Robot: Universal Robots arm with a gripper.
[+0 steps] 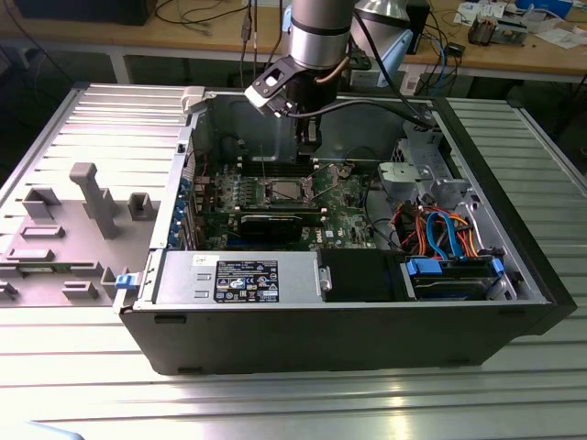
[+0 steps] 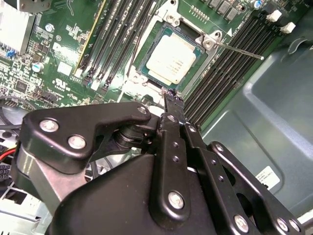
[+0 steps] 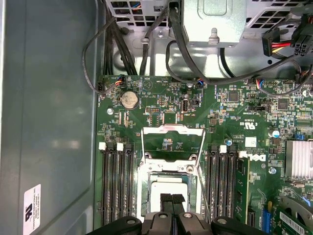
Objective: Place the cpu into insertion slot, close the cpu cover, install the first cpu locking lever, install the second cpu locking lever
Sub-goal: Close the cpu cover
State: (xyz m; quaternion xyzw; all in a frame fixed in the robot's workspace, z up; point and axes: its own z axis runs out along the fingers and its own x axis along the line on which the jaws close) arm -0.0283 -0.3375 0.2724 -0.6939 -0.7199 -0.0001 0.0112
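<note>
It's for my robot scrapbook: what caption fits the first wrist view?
Shut pincer poised at the cpu seated in its insertion slot, cpu cover standing open.

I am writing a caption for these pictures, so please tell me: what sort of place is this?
Probably a robotics or electronics lab: an open computer case lies on a ribbed metal table under a robot arm, with wooden workbenches carrying cables behind.

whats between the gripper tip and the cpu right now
Only the insertion slot's silvery rim: in the second wrist view the gripper hangs past one edge of the cpu, nothing else between.
</note>
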